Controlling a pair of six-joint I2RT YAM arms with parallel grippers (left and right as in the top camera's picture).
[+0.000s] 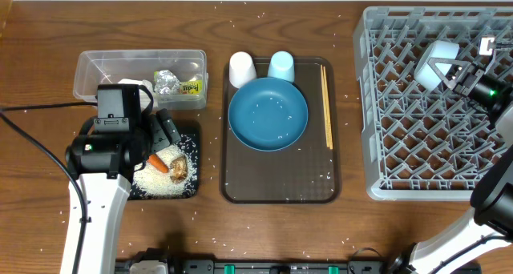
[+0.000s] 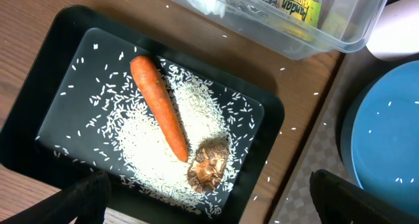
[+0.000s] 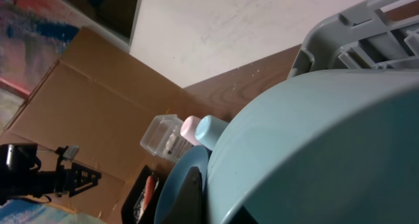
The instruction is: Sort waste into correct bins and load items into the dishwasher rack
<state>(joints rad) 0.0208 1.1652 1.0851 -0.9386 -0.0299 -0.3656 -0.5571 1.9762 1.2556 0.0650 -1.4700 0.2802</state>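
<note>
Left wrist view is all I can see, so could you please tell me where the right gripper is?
Observer: The right gripper is over the dishwasher rack, shut on the white bowl.
Operator: Thanks. Where are the chopsticks?
Observer: The chopsticks lie on the brown tray, along the blue plate's right side.
Operator: And the light-blue cup?
Observer: The light-blue cup sits on that tray beside the white cup, past the plate's far edge.

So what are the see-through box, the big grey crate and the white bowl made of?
Clear tub: probably thin plastic, glossy; the foil shows through its wall. Grey rack: looks like moulded plastic, matte, one even colour. White bowl: smooth, slightly shiny; ceramic or hard plastic, can't tell which.
</note>
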